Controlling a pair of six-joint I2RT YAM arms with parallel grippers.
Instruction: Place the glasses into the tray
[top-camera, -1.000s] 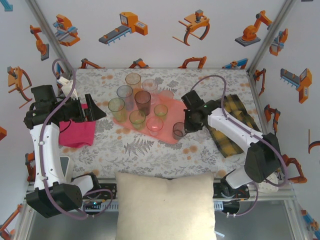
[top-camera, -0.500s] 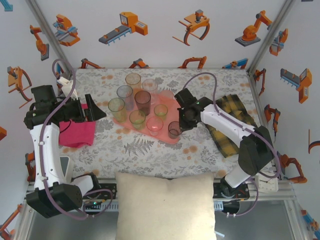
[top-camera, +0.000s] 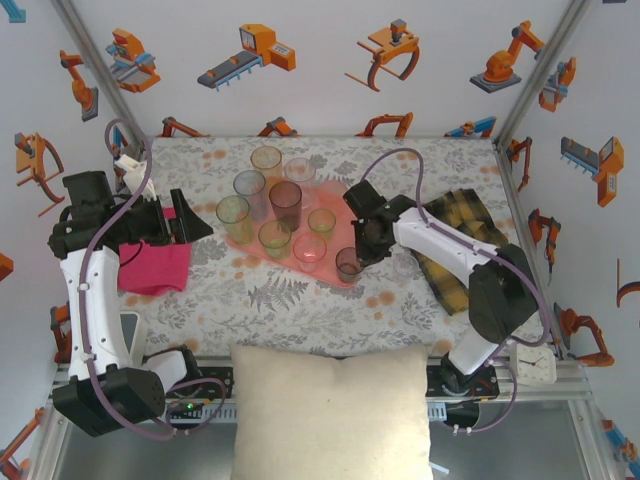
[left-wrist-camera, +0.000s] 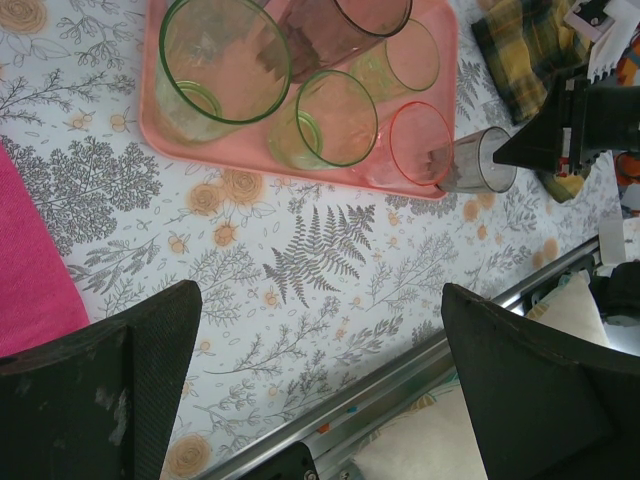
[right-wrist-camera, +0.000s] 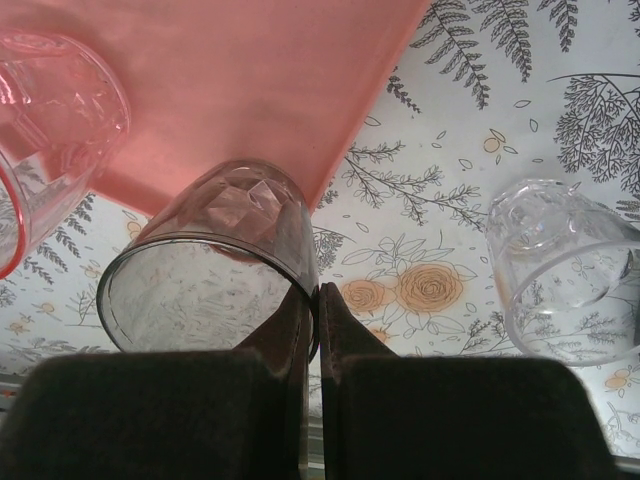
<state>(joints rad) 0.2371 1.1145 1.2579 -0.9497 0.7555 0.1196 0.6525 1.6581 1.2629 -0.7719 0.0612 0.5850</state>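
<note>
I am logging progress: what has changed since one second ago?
The right gripper, jaws shut on the smoky grey glass, carried it left to the near corner of the tray. The left gripper, jaws open, and the other glasses stayed put.

Pink tumbler partly beyond left edge, clear tumbler beyond right edge.

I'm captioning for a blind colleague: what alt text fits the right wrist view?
The right gripper is shut on the wall of a smoky grey tumbler at the corner of the salmon-pink tray. A clear tumbler stands off the tray on the floral tablecloth.
</note>
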